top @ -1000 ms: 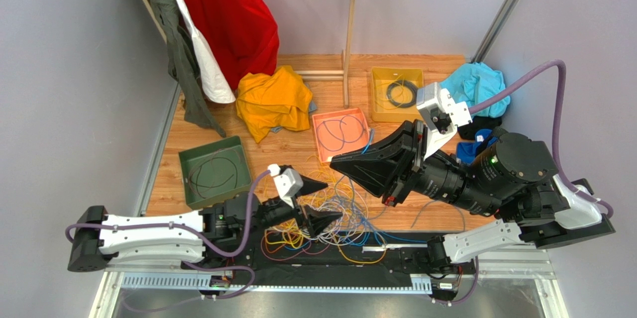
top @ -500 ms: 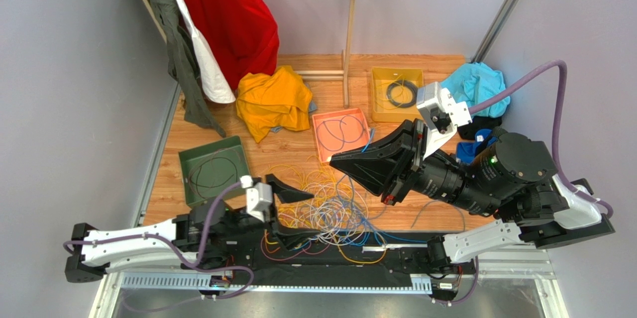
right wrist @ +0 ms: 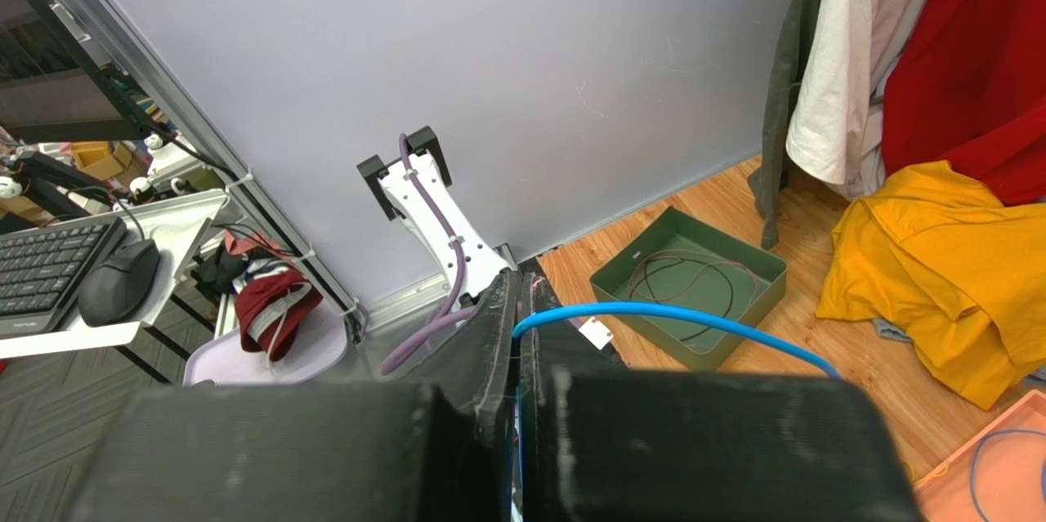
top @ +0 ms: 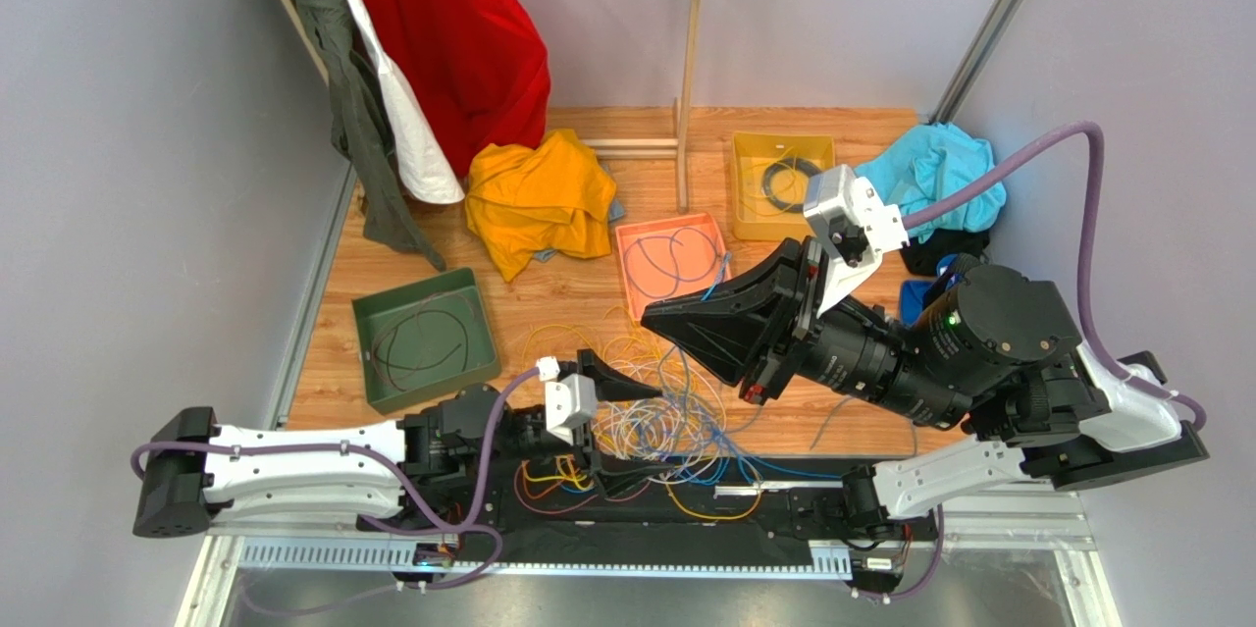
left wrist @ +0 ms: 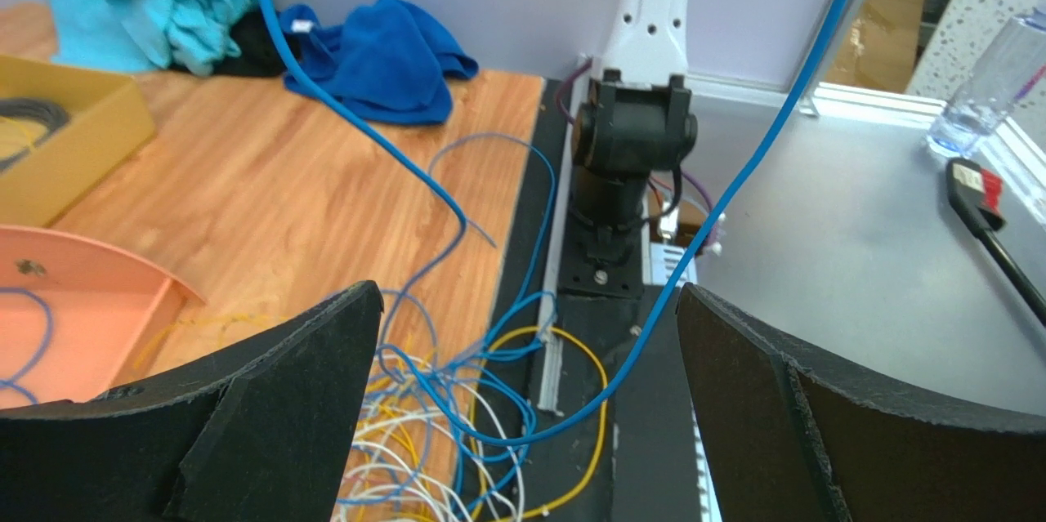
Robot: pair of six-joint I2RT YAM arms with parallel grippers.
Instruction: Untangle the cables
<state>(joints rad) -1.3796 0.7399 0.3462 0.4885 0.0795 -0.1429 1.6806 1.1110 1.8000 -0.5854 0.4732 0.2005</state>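
The right gripper (right wrist: pixel 516 316) is clamped shut on a thin blue cable (right wrist: pixel 651 311) (lifted off the wooden worktop (top: pixel 546 311)). The left gripper (left wrist: pixel 526 299) gapes wide above the near tangle of thin coloured cables (top: pixel 667 429).

The left arm (top: pixel 302 451) lies low along the near edge, reaching right, the left gripper (left wrist: pixel 528 302) spread wide apart. The right arm (top: pixel 1003 348) is raised and folded, the right gripper (right wrist: pixel 516 302) pointing left, its fingers apparently pinched on a blue cable (right wrist: pixel 663 316).
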